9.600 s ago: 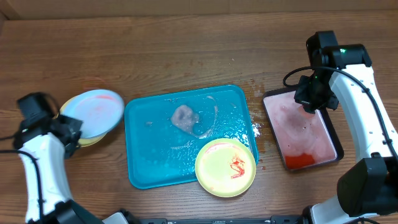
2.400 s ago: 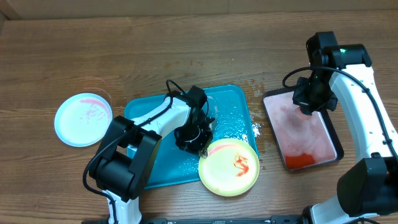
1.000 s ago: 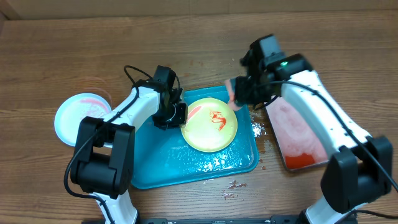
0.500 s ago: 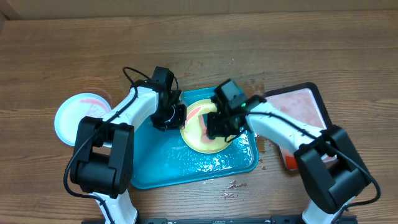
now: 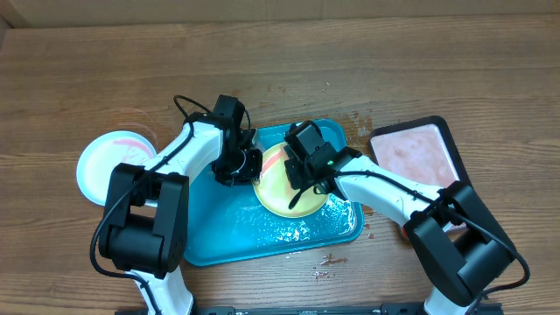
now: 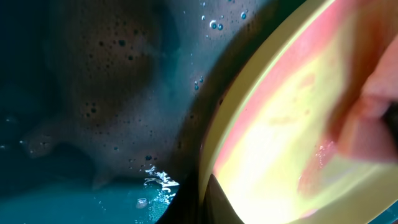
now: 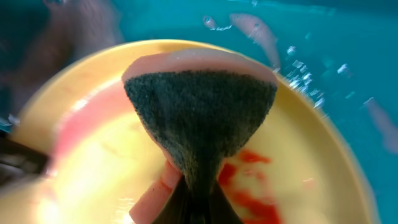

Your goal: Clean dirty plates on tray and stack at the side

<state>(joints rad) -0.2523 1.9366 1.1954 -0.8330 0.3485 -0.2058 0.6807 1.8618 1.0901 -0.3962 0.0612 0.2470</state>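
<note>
Clamping rim of yellow plate [image 5: 273, 187], left hand [image 5: 249, 166], right hand [image 5: 297, 182] clenching sponge [image 7: 199, 118] against it

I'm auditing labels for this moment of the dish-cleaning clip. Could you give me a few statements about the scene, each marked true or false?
1. The yellow plate lies in the turquoise tray. True.
2. The right gripper is shut on a sponge that rests on that plate. True.
3. The left gripper hangs open, holding nothing. False: it is shut on the yellow plate's rim.
4. The light blue plate sits in the turquoise tray. False: it rests on the tabletop, left of the tray.
5. The black-rimmed tray stands right of the turquoise one. True.
</note>
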